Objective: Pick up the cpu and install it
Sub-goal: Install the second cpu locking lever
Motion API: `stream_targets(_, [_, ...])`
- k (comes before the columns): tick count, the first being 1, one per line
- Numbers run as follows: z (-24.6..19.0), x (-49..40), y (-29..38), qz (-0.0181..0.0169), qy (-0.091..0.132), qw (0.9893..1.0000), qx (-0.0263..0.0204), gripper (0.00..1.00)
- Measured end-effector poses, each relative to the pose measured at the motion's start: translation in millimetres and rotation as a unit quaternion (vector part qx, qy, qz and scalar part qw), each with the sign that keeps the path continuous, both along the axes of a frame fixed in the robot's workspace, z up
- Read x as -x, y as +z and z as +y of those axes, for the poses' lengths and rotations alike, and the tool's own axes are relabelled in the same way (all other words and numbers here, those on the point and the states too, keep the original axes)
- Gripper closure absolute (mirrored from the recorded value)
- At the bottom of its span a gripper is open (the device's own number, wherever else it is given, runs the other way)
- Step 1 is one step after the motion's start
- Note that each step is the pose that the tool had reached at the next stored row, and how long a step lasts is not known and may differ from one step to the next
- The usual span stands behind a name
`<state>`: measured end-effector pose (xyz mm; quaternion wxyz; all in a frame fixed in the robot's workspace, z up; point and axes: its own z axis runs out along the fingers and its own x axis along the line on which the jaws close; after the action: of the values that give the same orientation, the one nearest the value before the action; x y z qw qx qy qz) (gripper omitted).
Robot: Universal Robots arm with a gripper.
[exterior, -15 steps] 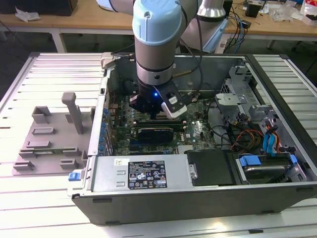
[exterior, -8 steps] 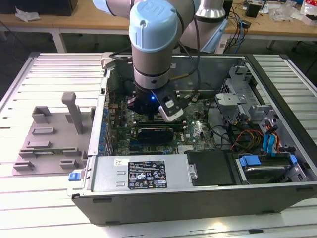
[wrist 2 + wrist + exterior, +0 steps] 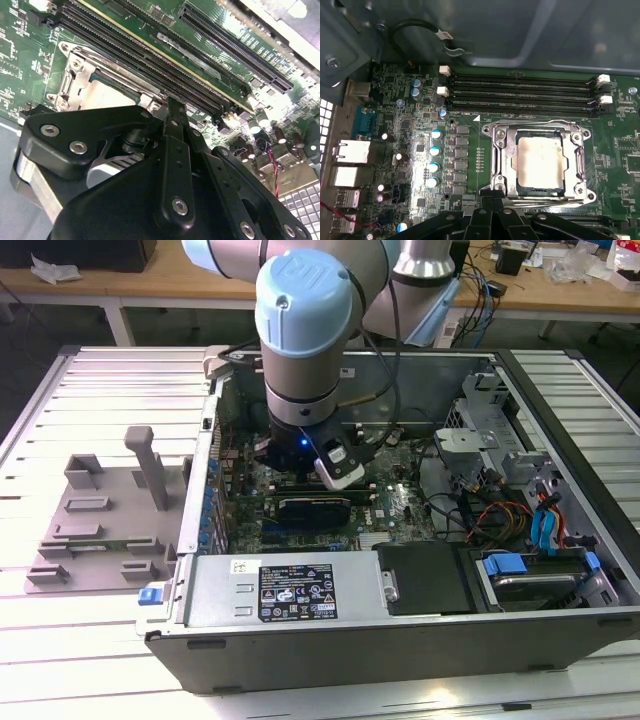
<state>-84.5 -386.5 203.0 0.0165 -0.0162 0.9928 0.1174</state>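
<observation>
In the exterior view the arm is reaching down into the open computer case (image 3: 520, 640), its gripper (image 3: 318, 462) hovering low over the motherboard (image 3: 400, 510). In the second wrist view the socket (image 3: 87, 82) is sitting at ten o'clock of the gripper (image 3: 172, 117), whose fingers look pressed together and empty. In the first wrist view the cpu (image 3: 541, 159) is lying seated in the socket (image 3: 538, 160) frame, likely already placed.

One arm (image 3: 305, 330) with one gripper (image 3: 492, 220), inside one open case (image 3: 400, 620). One motherboard (image 3: 420, 150). One socket (image 3: 538, 160), one cpu (image 3: 540, 160) seated in it. RAM slots (image 3: 520, 92) on both sides of the socket. One grey tray (image 3: 100, 525) on one slatted table (image 3: 60, 410).
</observation>
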Motion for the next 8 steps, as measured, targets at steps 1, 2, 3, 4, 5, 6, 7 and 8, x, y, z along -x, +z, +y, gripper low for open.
stream_targets(1, [0.0, 0.2, -0.6, 0.0001, -0.001, 1.0, -0.0019, 0.89])
stream_targets(2, [0.0, 0.5, -1.5, 0.0001, -0.001, 1.0, -0.0053, 0.89])
stream_targets(3, [0.0, 0.7, -2.6, 0.0, -0.002, 1.0, -0.0078, 0.89])
stream_targets(4, [0.0, 1.1, -3.4, -0.0001, -0.002, 1.0, -0.0087, 0.89])
stream_targets(5, [0.0, 1.5, -4.0, -0.0001, -0.003, 1.0, -0.0091, 0.89])
stream_targets(6, [0.0, 2.6, -5.2, -0.0001, -0.004, 0.9999, -0.0096, 0.89])
stream_targets(7, [-0.1, 4.0, -6.3, 0.0001, -0.005, 0.9999, -0.0095, 0.89])
stream_targets(8, [-0.1, 4.5, -6.7, 0.0001, -0.005, 0.9999, -0.0097, 0.89])
